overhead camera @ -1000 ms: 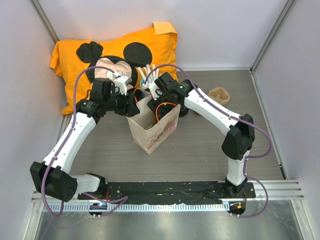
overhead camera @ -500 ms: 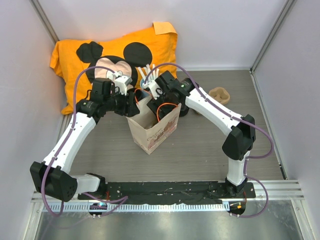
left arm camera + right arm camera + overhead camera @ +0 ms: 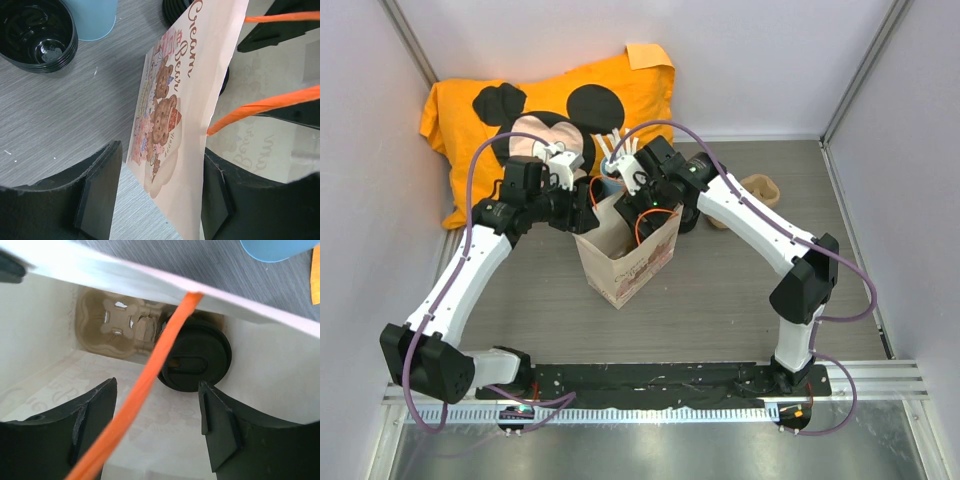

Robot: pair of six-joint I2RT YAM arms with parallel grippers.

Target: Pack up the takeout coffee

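Right gripper (image 3: 642, 200) hangs over the mouth of the bag (image 3: 630, 262) in the top view, while the left gripper (image 3: 584, 206) sits at the bag's left rim. The bag stands on the table (image 3: 740, 290), in front of an orange cushion (image 3: 620, 95) printed with a mouse face. A blue cup (image 3: 606, 182) of white sticks stands just behind the bag, and a brown carrier (image 3: 760, 188) lies well apart to the right. The coffee is hidden in this view.

From the left wrist, the left gripper's fingers (image 3: 97, 200) straddle the bag's printed wall, one outside over the table and the other inside. Whether they pinch it I cannot tell. Orange handles (image 3: 260, 107) cross the bag's inside. Beyond the bag, a stack of black cups (image 3: 37, 32) sits just beside the blue cup.

From the right wrist, the right gripper is released: its fingers stand wide apart, with only a handle crossing in front of them. Below them the coffee (image 3: 195, 357) rests at the bottom of the bag, its black lid facing the camera, set in one side of a tan tray (image 3: 112, 330). The blue cup shows outside the bag's rim, at the upper right.
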